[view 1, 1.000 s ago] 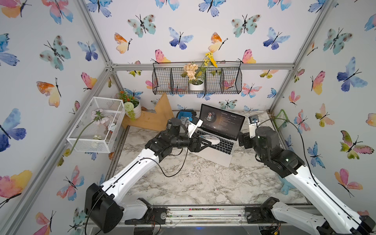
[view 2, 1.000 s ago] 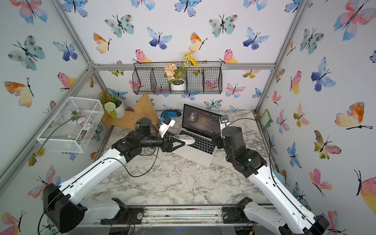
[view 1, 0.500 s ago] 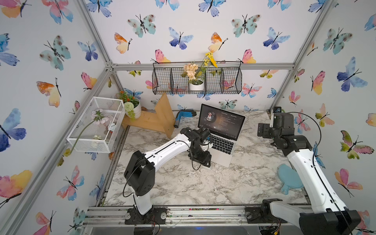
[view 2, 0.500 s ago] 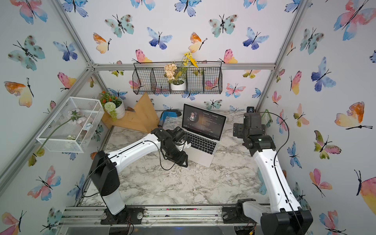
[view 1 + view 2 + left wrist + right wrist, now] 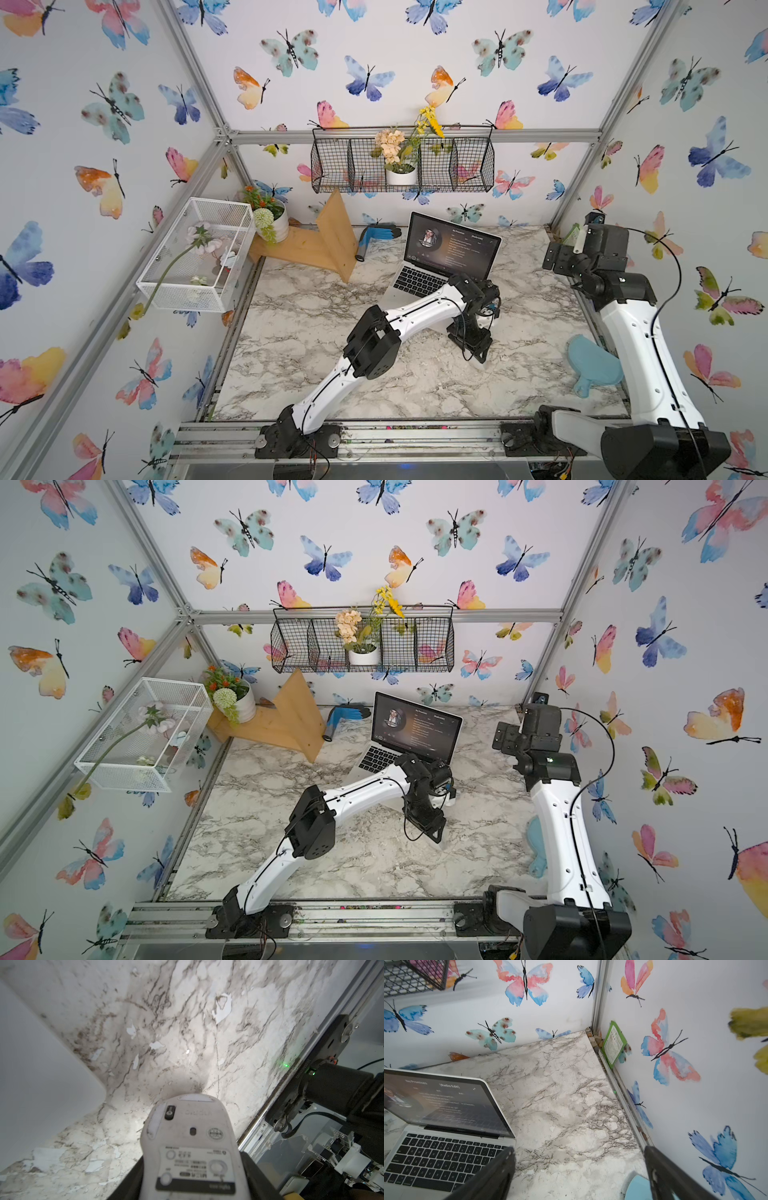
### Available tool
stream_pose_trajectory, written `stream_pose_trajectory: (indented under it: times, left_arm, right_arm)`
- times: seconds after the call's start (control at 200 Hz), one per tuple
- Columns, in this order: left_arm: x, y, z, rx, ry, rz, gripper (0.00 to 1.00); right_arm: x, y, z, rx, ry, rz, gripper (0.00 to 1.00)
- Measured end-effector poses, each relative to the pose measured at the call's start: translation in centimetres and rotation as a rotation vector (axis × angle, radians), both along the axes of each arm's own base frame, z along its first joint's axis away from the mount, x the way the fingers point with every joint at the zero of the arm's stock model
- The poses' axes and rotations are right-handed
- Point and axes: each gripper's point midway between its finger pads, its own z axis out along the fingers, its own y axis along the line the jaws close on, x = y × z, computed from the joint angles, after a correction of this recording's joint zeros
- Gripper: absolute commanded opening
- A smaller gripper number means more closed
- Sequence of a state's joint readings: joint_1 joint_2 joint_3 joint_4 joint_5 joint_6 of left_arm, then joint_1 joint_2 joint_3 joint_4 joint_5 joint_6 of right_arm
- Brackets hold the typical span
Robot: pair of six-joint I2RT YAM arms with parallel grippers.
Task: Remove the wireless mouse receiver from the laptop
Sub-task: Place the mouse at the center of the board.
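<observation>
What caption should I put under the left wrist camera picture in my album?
The left pincer grips a white mouse, its underside toward the camera, marble table beyond.

The laptop (image 5: pixel 446 1147) has a matt silver shell that looks like metal, and a glossy screen. The marble-look tabletop (image 5: pixel 187 1032) is flaking in patches. The mouse (image 5: pixel 193 1147) is scuffed white plastic.

Worktop (image 5: pixel 291 316) is white marble print with grey-brown veins, chipped to plain white in spots. Laptop (image 5: pixel 451 249) is silver with black keys and a dark screen with pale text. The mouse (image 5: pixel 187 1136) shows a grubby white belly, a black switch and a dark band. Walls (image 5: pixel 395 41) are white with watercolour butterflies in pink, blue, teal and orange. Wire basket (image 5: pixel 469 166) is black, mesh basket (image 5: pixel 183 266) white. Wood block (image 5: pixel 328 241) is pale tan, paddle (image 5: pixel 594 365) light blue, packet (image 5: pixel 613 1045) green. My left arm (image 5: pixel 419 309) and right arm (image 5: pixel 636 345) are white with black joints.
</observation>
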State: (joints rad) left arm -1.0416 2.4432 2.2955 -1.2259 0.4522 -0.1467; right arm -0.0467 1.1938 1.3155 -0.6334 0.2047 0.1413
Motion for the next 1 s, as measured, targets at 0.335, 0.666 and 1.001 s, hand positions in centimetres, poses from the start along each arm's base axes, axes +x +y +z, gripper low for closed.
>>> stream_pose_trajectory:
  times: [0.335,0.666,1.001]
  left_arm:
    - [1.3,-1.9,0.4,-0.018,0.007,0.064,0.27]
    - [4.4,-3.7,0.9,-0.141,-0.001,0.132,0.99]
    - [7.2,-6.2,1.1,-0.266,-0.066,0.163,0.99]
  right_arm:
    - [0.4,1.5,0.8,0.075,-0.044,0.054,0.99]
    - [0.5,2.9,0.9,0.136,-0.054,0.115,0.99]
    - [0.2,3.4,-0.4,0.161,-0.044,0.134,0.99]
